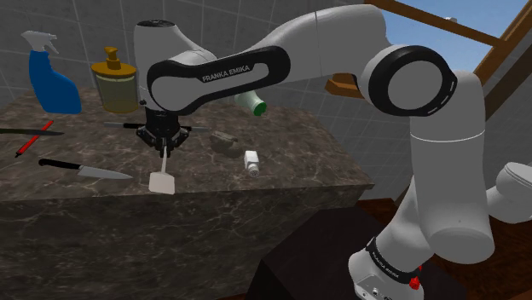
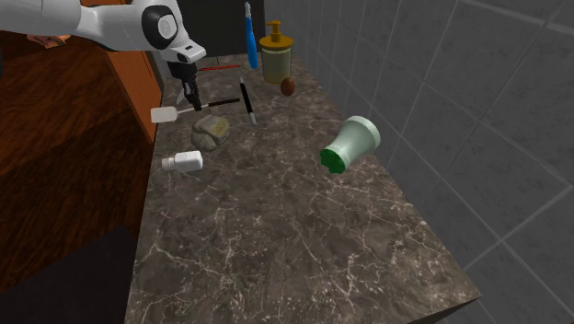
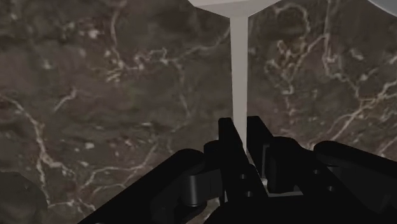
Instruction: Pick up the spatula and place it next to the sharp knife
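Spatula [image 1: 160, 181], white, is held roughly level in the gripper [image 1: 163, 150], which pinches its thin handle, at the front edge of the dark marbled counter [image 1: 290, 158]; the blade appears clear of the surface. Black-handled knife [image 1: 85, 170] lies near, toward the shoulder view's left. Farther back, blue spray bottle [image 1: 53, 85] and amber soap dispenser [image 1: 115, 85] stand by the tiled wall [image 1: 77, 25].

Flat even light, wrist view dim

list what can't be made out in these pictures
- Blade of the spatula: wrist view, cut off by the top edge.
- Thin dark rod: shoulder view, middle hidden behind the claw; what it is, unclear.
- Small white bottle: any label too small in both exterior views.
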